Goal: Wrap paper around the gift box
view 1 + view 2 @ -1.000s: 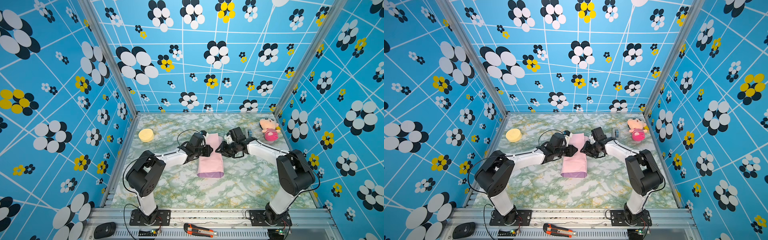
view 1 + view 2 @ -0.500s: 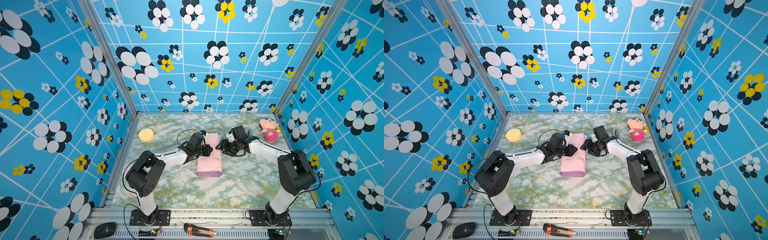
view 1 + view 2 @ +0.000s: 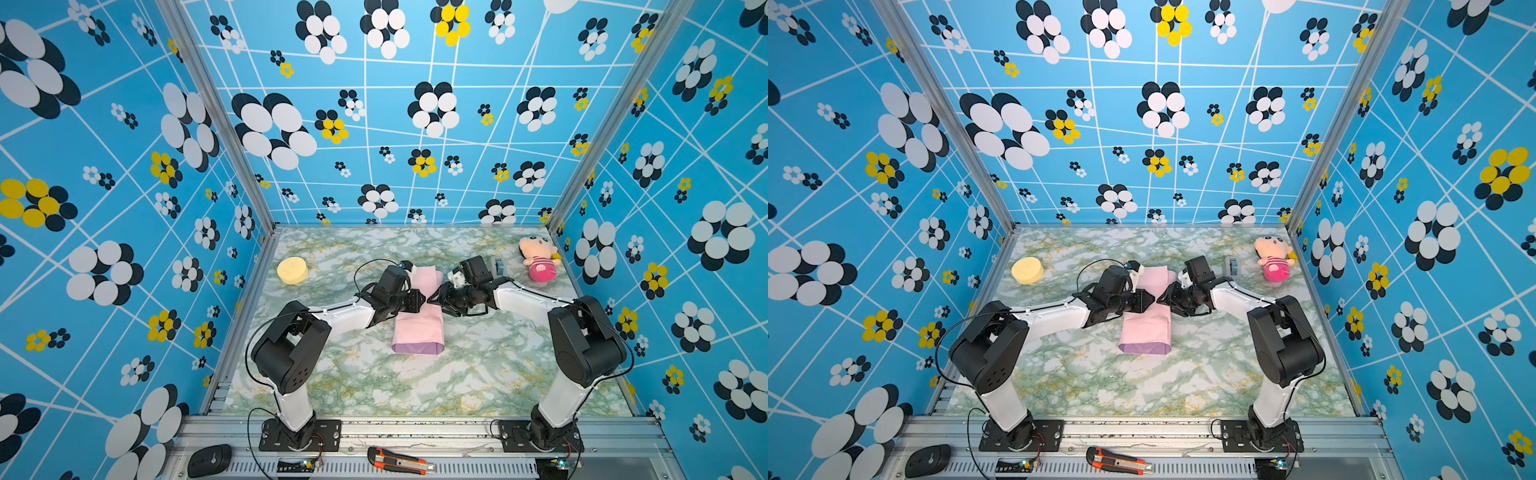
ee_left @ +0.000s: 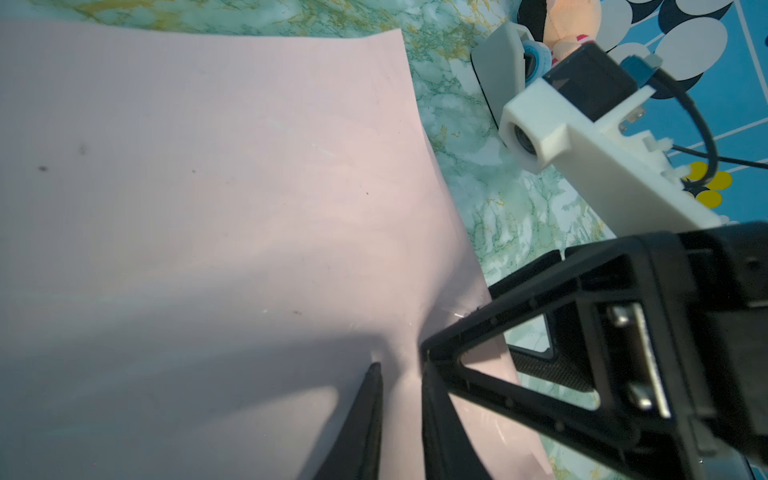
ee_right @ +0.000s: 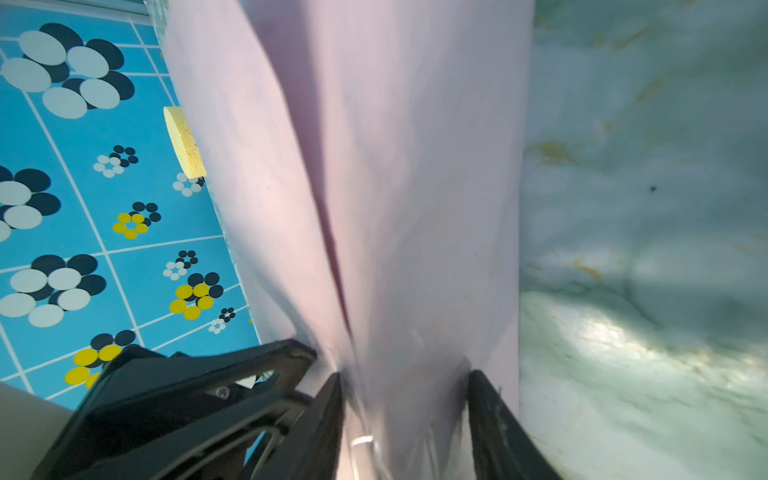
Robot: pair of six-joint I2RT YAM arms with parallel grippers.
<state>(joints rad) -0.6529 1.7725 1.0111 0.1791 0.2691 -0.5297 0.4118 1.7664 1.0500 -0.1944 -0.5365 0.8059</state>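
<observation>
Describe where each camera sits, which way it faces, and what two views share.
Top views: high in front, looking down on the table, both arms, left gripper, right gripper.
Left wrist: on left arm, looking past its fingers across the paper.
Right wrist: on right arm, past its fingers along the paper towards the sponge.
Both wrist views show the paper.

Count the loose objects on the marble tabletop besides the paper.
3: a yellow sponge far left, a plush doll far right, a grey tape dispenser beside the doll. The paper may hide more.
</observation>
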